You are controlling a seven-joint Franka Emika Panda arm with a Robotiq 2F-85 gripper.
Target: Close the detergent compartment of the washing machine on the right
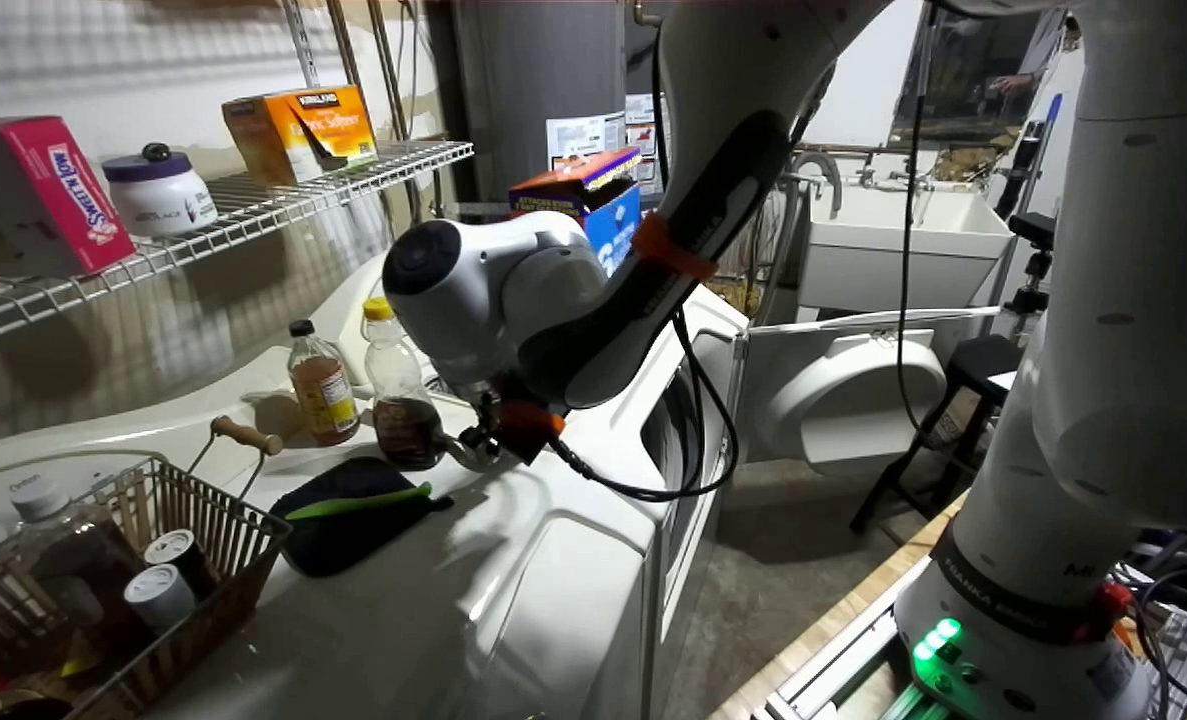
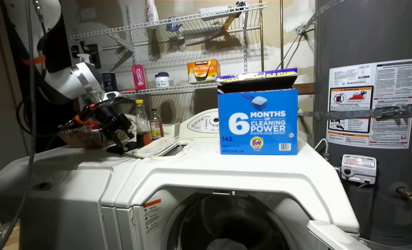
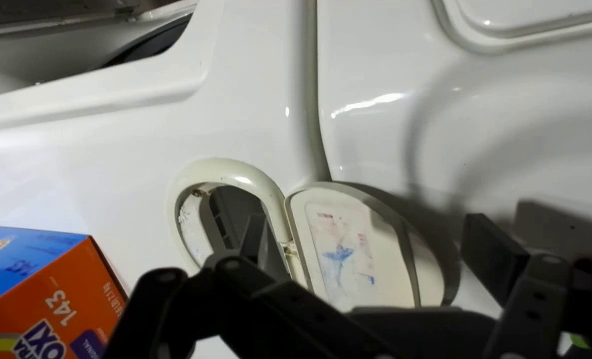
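The white washing machine (image 2: 226, 173) has its detergent compartment (image 2: 174, 150) uncovered on top. In the wrist view the oval compartment opening (image 3: 238, 212) shows a dark inside. Its cream lid (image 3: 343, 249), stained blue and red, is folded back on its hinge over the neighbouring machine's top; it also shows in an exterior view (image 2: 153, 146). My gripper (image 3: 373, 244) is open and empty. Its fingers stand apart above the lid, one toward the opening and one past the lid's outer edge. In an exterior view the gripper (image 2: 126, 135) is just left of the lid. It is not touching the lid.
A blue and orange Tide box (image 2: 258, 121) stands right of the compartment. A yellow-capped bottle (image 2: 142, 125) and a smaller bottle (image 2: 156, 124) stand behind the lid. A black cloth item (image 1: 353, 530) and a wire basket (image 1: 233, 560) lie nearby. A wire shelf (image 2: 178, 88) hangs behind.
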